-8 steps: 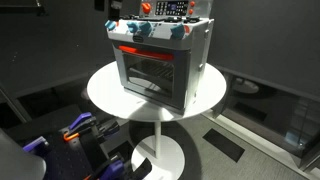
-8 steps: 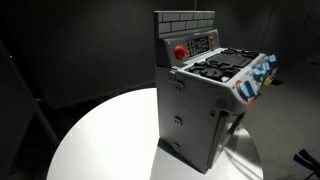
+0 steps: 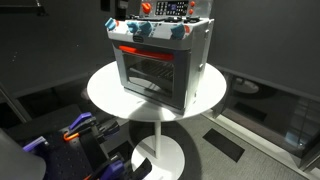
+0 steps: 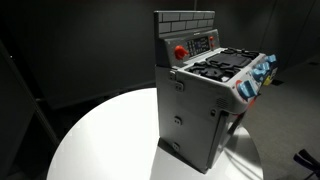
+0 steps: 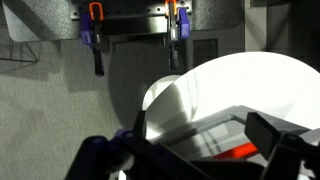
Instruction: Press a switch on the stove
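Note:
The stove (image 3: 160, 65) is a small grey toy oven with a glass door, a red strip above it and blue-white knobs. It stands on a round white table (image 3: 105, 95) and shows in both exterior views (image 4: 205, 100). A red button (image 4: 180, 52) sits on its back panel. My gripper (image 5: 205, 150) is open; the wrist view shows its two dark fingers wide apart above the stove's front edge and red strip (image 5: 240, 152). In an exterior view, only a bit of the gripper (image 3: 118, 8) shows at the top edge, above the stove's left corner.
The table stands on a single white pedestal foot (image 3: 160, 155). Blue and orange clamps (image 3: 75, 130) are fixed to a black mount beside it. The mount with orange-handled clamps (image 5: 135, 25) shows from above in the wrist view. Dark curtains surround the scene.
Almost nothing differs. The bit of gripper at the top edge of the exterior view seems to have shifted slightly to the right; the stove has not moved.

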You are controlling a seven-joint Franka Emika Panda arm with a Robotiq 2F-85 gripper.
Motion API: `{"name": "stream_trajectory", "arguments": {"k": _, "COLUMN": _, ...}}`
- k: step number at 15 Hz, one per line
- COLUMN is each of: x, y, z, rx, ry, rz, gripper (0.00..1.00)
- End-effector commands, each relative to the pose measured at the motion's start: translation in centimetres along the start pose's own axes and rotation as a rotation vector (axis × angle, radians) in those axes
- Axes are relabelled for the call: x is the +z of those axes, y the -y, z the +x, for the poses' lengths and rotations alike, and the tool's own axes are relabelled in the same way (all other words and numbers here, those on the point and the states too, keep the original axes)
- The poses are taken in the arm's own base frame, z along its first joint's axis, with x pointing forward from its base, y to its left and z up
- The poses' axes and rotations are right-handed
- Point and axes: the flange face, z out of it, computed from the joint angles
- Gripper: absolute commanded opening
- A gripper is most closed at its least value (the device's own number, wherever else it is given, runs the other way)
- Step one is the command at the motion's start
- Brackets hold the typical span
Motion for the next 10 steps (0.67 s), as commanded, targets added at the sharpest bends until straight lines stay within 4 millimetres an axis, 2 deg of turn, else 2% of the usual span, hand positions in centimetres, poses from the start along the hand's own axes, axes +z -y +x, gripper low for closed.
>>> {"name": "stream_trajectory", "arguments": {"k": 1, "x": -1.7, "y": 0.0, "z": 2.5, "rx": 0.027, "ry": -0.097, "rz": -0.03, "gripper": 1.0}}
{"name": "stream_trajectory", "arguments": {"k": 10, "x": -5.0, "y": 2.7, "z": 9.6, "rx": 0.024, "ry": -0.327, "rz": -0.114, "gripper": 1.0}}
